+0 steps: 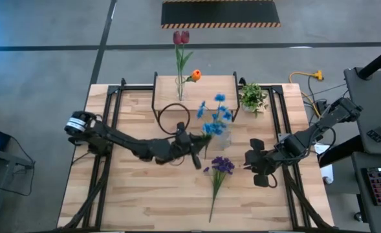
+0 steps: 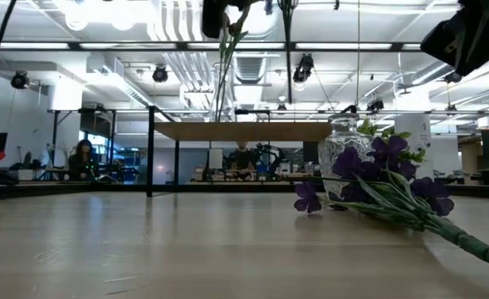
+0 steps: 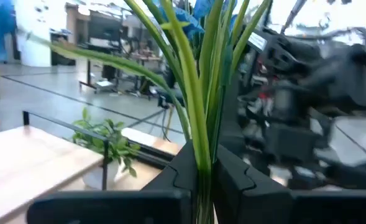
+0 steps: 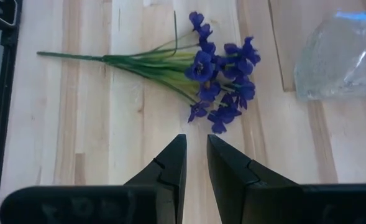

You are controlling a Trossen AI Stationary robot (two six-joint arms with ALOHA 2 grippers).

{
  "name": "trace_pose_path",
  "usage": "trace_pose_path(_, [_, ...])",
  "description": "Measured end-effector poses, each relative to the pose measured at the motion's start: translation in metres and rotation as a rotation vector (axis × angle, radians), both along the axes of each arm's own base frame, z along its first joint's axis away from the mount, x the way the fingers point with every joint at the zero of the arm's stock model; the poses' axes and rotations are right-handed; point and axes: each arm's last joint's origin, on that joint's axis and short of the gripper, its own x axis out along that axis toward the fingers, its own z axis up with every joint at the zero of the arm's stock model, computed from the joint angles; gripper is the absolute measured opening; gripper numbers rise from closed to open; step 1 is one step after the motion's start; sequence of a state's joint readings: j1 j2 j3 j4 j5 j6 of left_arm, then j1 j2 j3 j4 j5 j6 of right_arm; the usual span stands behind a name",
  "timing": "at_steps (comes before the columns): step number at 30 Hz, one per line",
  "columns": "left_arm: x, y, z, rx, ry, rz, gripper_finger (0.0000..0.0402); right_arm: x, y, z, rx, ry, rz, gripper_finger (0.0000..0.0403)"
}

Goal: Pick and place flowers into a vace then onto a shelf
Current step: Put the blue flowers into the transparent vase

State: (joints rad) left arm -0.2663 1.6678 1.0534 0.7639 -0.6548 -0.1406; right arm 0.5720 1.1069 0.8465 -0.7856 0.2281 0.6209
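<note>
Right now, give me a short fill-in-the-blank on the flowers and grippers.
1. The left gripper is shut on the stems of the ____ spray.
2. The purple bunch lies on the ____.
3. The red tulips stand in a vase on the ____.
4. The right gripper holds ____.

Missing: blue; table; shelf; nothing

My left gripper is clamped on the green stems of the blue spray, holding it over the clear glass vase at mid-table. Purple bunch lies flat on the table, blossoms toward the vase, stem pointing to the near edge. Dark red tulips and orange bud stand in a slim clear vase on the shelf, light wood top, at the table's far side. Tulips lean out past the shelf's far edge.
</note>
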Motion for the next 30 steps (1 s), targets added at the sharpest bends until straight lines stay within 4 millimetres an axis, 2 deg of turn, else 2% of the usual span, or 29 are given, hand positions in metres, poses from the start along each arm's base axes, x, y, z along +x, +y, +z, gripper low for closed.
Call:
trace_pose_path(8, [0.018,0.024,-0.010,0.007,-0.106,0.011,0.0011,-0.006,0.003,-0.012,0.018,0.043,-0.031,0.0056])
trace_pose_path(15, [0.039,0.029,-0.004,0.128,-0.117,0.017,0.0011,-0.015,0.008,-0.023,0.031,0.079,-0.047,0.0056])
trace_pose_path(24, [0.073,0.043,0.000,0.197,-0.137,0.005,0.0011,-0.020,0.014,-0.025,0.046,0.081,-0.061,0.0056])
trace_pose_path(30, [0.082,0.051,0.008,0.254,-0.147,0.036,0.0011,-0.023,0.018,-0.026,0.059,0.085,-0.068,0.0056])
